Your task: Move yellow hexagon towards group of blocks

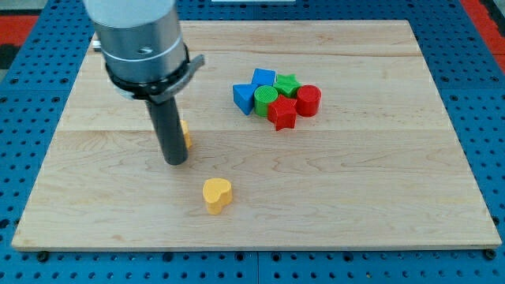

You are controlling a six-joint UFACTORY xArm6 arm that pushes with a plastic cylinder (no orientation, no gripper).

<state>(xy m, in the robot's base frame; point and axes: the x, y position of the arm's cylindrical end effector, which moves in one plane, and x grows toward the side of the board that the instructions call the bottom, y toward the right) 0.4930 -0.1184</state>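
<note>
My tip [175,161] rests on the board left of centre. The yellow hexagon [186,135] is almost wholly hidden behind the rod; only a sliver shows at the rod's right edge, touching or very near it. The group of blocks lies to the upper right: a blue block [245,97], a second blue block [263,77], a green cylinder [264,99], a green star [287,84], a red star [282,113] and a red cylinder [308,100]. The group is well apart from my tip.
A yellow heart block [217,195] lies below and right of my tip. The wooden board [379,181] sits on a blue pegboard surface [489,118].
</note>
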